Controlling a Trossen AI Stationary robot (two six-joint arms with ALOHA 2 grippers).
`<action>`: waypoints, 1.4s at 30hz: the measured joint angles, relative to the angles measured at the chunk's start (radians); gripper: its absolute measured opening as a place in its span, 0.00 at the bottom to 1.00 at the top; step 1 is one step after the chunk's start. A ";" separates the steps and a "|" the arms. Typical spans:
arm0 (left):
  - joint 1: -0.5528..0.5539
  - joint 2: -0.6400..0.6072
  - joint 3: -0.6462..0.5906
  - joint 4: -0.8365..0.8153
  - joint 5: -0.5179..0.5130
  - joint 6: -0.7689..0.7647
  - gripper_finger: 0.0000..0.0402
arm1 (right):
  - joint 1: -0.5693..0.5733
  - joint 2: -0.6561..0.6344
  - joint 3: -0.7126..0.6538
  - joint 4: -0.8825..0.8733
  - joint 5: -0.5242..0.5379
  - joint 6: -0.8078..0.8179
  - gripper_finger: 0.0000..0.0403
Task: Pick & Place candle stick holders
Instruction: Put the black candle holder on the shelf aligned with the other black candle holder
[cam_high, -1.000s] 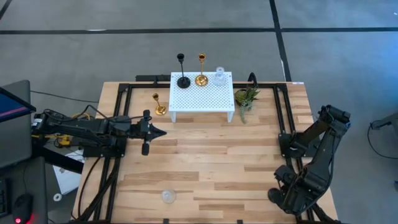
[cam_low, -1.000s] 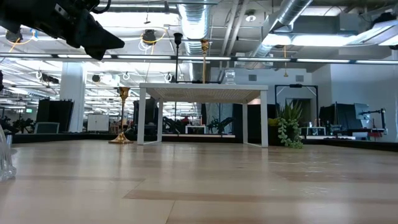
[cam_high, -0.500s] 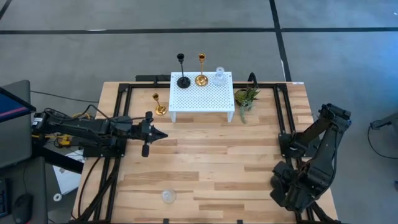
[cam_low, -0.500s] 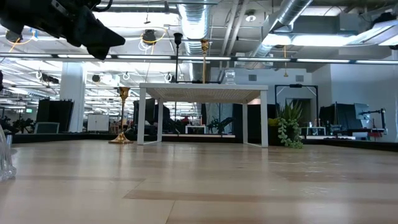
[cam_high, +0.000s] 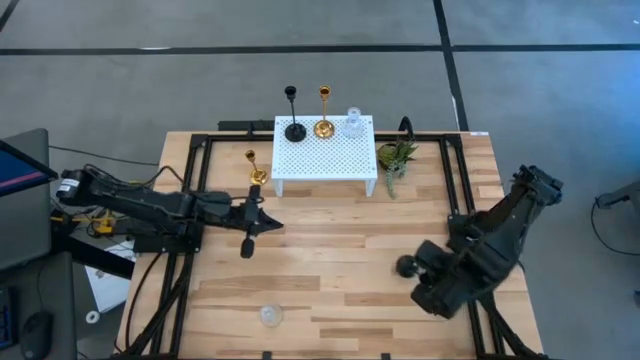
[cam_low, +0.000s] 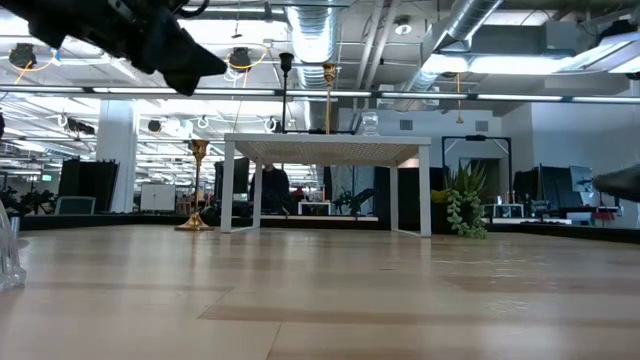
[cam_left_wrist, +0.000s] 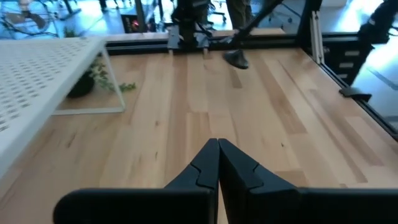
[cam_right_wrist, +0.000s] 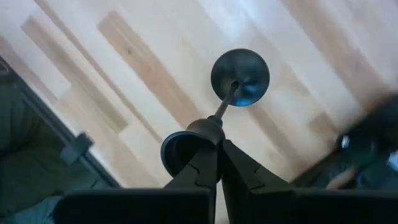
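R end effector (cam_right_wrist: 219, 144) is shut on the stem of a black candle stick holder (cam_right_wrist: 239, 78), round base pointing away from the wrist cam; in the high view that holder (cam_high: 405, 266) hangs over the R half of the counter (cam_high: 340, 250), just off the arm's tip, roughly upright, though tilted. Base isn't touching the wood as far as the wrist cam shows.

L end effector (cam_high: 268, 224) is over the L-centre of the counter, fingers pressed together w/ nothing between them (L wrist cam shows the two tips meeting over bare planks) (cam_left_wrist: 217, 149).

Other holders:
- black one (cam_high: 294, 128), upright on the white perforated stand (cam_high: 325, 160), L rear corner
- gold one (cam_high: 323, 126), upright on the stand, just beside the black one
- clear glass one (cam_high: 352, 124), on the stand, R of the gold
- 2nd gold one (cam_high: 256, 172), upright on the counter, just L of the stand
- 2nd clear glass one (cam_high: 270, 316), near the front edge, L side, well apart from the rest; low view catches it at the far L edge (cam_low: 8, 250)

Small green potted plant (cam_high: 395, 160) sits just R of the stand.
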 joint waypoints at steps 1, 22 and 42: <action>-0.008 0.025 0.013 0.000 0.001 0.008 0.01 | -0.026 0.000 0.000 0.007 0.003 -0.036 0.00; -0.025 0.378 0.218 0.232 0.000 0.287 0.03 | -0.459 0.000 0.000 0.367 0.074 -0.839 0.00; -0.025 0.587 0.340 0.276 -0.015 0.234 0.41 | -0.577 0.034 0.002 0.567 -0.037 -1.010 0.00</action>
